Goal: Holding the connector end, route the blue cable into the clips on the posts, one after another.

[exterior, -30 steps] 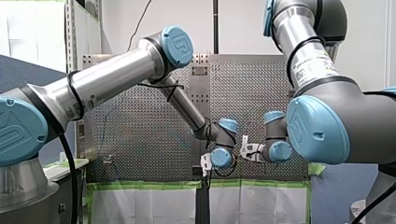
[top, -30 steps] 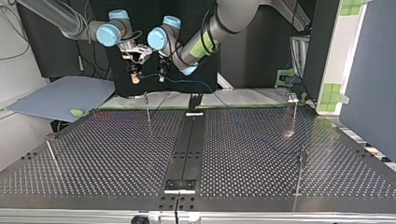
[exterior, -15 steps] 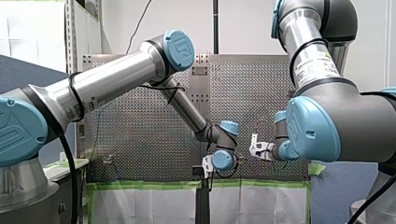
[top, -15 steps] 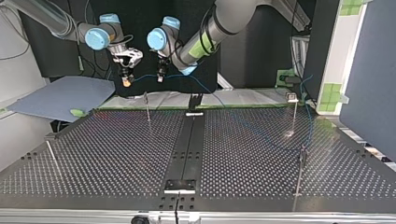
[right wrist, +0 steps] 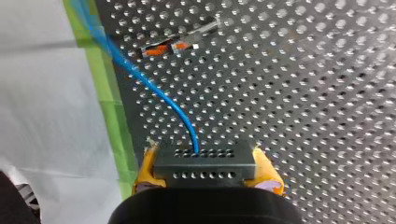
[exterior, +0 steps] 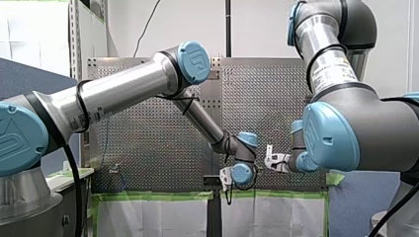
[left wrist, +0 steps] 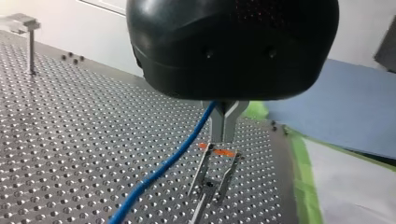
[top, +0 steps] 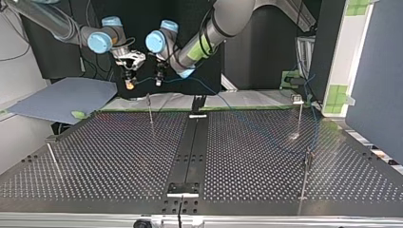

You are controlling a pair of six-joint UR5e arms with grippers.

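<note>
My right gripper (right wrist: 204, 158) is clamped on the connector (right wrist: 204, 173), a flat dark-grey rectangular block with two rows of small holes. Its yellow pads (right wrist: 146, 164) press against the block's short ends. The blue cable (right wrist: 154, 89), thin, round and glossy, leaves the middle of the block and arcs away over the perforated table (right wrist: 303, 93), a dark metal sheet dotted with an even grid of holes. It runs towards a strip of green tape (right wrist: 105, 93) along the table's edge. My left gripper (left wrist: 223, 137) is a rounded black housing with narrow bare-metal fingers (left wrist: 226, 121). These are drawn together on the cable, which emerges at their base and falls away in a smooth curve. Just ahead of the fingers is a slim forked clip (left wrist: 218, 153) with orange marks. In the top view both grippers hang close together near the table's far edge, above a thin post (top: 150, 108), and the cable trails from them towards another post (top: 300, 116) at that view's right.
</note>
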